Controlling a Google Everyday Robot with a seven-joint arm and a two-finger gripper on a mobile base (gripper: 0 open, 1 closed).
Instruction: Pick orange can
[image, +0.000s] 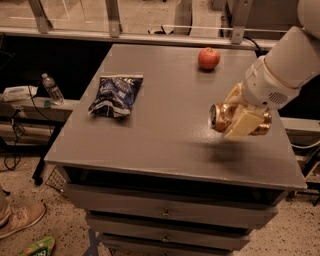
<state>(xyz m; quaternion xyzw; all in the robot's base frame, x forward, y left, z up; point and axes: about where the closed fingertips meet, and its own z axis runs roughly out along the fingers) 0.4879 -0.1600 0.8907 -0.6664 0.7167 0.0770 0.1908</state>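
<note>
The orange can (223, 118) is a dented, shiny orange-gold can with its silver round end facing left. My gripper (241, 119) is shut on it, with one pale finger (245, 124) across its front. The can hangs in the air above the right side of the grey table (165, 130), and its shadow lies on the tabletop below. The white arm reaches in from the upper right.
A blue snack bag (116, 94) lies on the left part of the table. A red apple (209, 58) sits at the far right back. A water bottle (51, 89) stands on a low shelf to the left. Drawers run below the table's front edge.
</note>
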